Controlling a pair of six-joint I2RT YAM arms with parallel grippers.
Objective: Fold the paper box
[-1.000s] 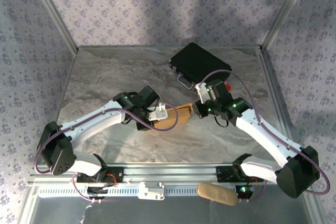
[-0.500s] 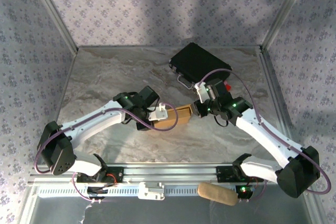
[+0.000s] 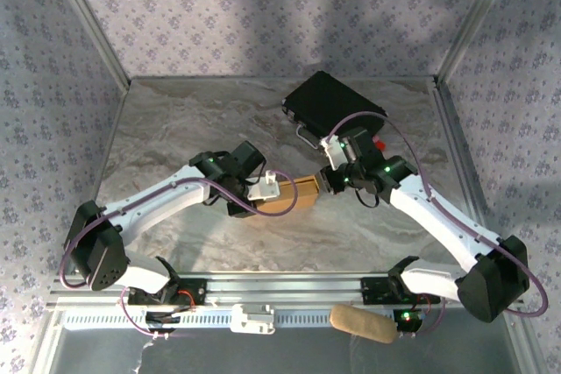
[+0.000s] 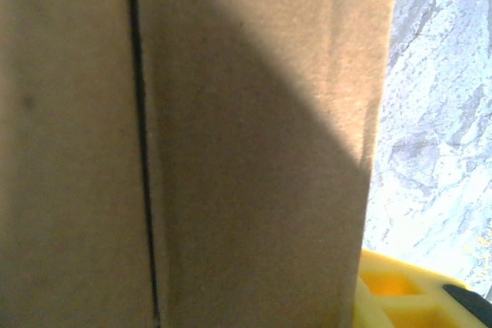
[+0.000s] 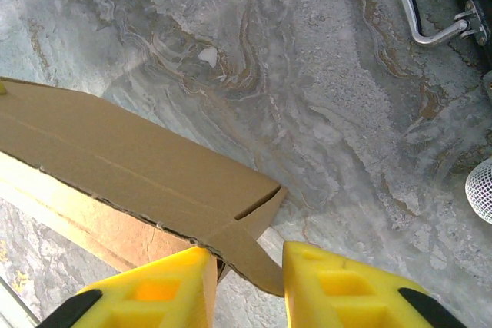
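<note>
Already the paper box [image 3: 294, 197] is partly formed; one end flap [image 5: 240, 242] hangs loose inside the parted right hand [image 5: 246, 257], and the left hand [image 3: 266, 187] is part-open at the other end of the box.

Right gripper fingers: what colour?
Right gripper fingers: bright yellow with black patches, clearest in the right wrist view.

Robot lab test cell, marble-print tabletop [image 3: 193, 120] boxed in by floral-papered walls [image 3: 263, 6], aluminium posts [image 3: 88, 19] at the corners, left arm [image 3: 166, 203] and right arm [image 3: 438, 212] bolted to a near-edge rail [image 3: 289, 286].
</note>
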